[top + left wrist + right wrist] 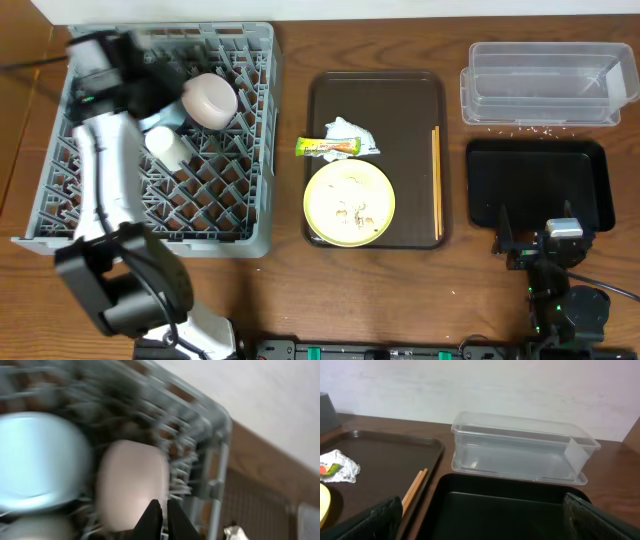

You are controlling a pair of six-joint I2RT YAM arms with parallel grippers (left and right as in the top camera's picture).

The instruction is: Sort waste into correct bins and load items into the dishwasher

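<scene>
The grey dish rack [250, 215] holds the pale pink bowl [208, 100] and the small white cup [168, 148]. My left gripper [163, 510] is shut and empty, just above the pink bowl [132, 485], with the light blue bowl [40, 460] beside it. That view is blurred. The crumpled wrapper [340, 140], the pale yellow plate [348, 203] with rice crumbs and the chopsticks [437, 180] lie on the brown serving tray [375, 85]. My right gripper [485, 520] is open and empty over the near end of the black tray [540, 180]. The clear tub [545, 85] stands behind it.
Pale crumbs [520, 128] are scattered on the table between the clear tub and the black tray. My left arm [100, 180] reaches across the rack's left half. The right wrist view shows the chopsticks [415, 487] and the wrapper [337, 466] to the left.
</scene>
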